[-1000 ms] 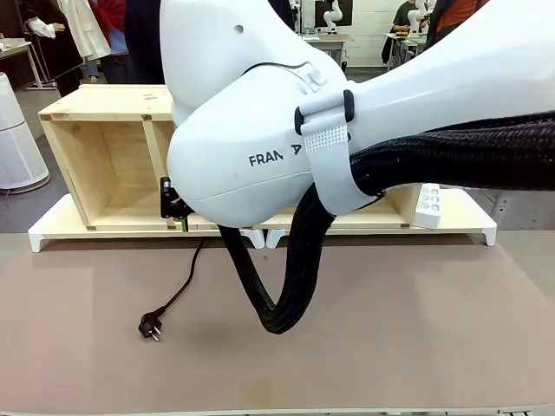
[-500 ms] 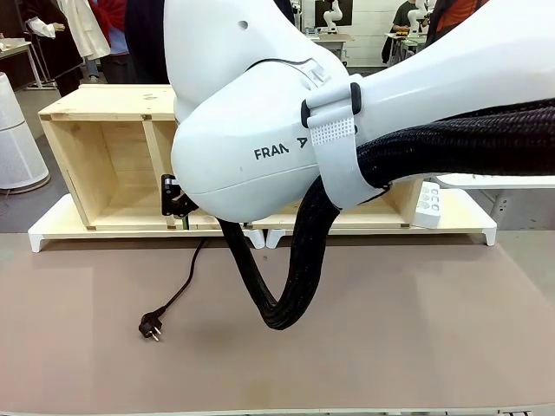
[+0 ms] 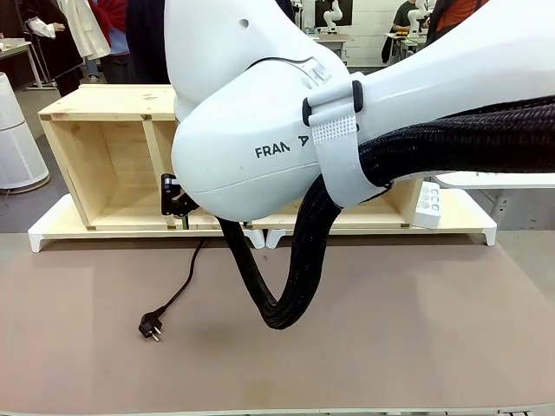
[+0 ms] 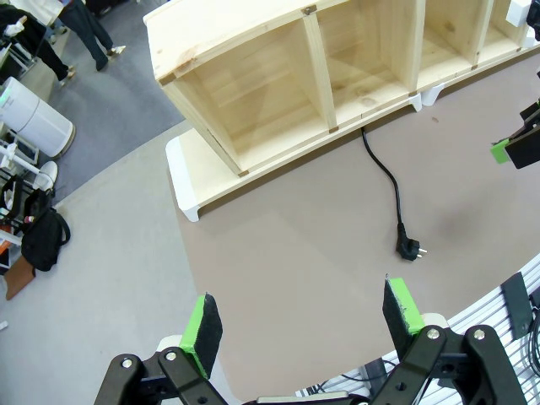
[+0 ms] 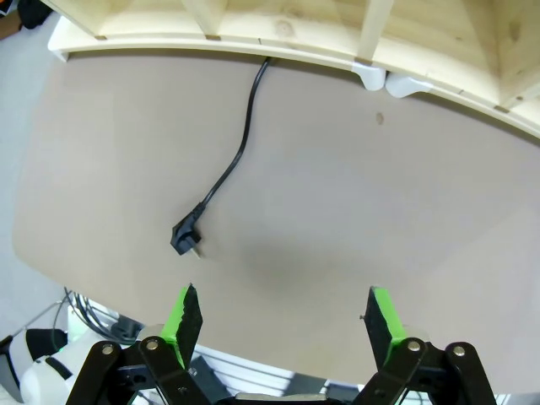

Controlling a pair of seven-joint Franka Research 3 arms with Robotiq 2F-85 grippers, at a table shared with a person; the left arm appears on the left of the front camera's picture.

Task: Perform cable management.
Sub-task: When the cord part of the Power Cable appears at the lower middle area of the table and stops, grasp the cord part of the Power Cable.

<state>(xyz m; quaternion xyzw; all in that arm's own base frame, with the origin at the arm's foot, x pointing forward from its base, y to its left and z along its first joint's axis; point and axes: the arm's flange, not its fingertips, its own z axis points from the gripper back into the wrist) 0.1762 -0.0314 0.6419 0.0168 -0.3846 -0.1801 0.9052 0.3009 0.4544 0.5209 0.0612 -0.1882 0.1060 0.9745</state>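
We see the cable as a thin, glossy black cord lying flat on the brown worktop. It comes out from under the front edge of the wooden shelf, near a divider between two compartments, and runs in a loose curve toward our side. It ends in a small black plug with two short metal pins, lying on its side well clear of the shelf.

From the left wrist we look down on the same cord. Our left hand hangs above the bare worktop with its green-padded fingers spread wide and nothing between them. From the right wrist, the cord snakes down to the plug. Our right hand is also spread wide and empty, with the plug just beyond its left pad.
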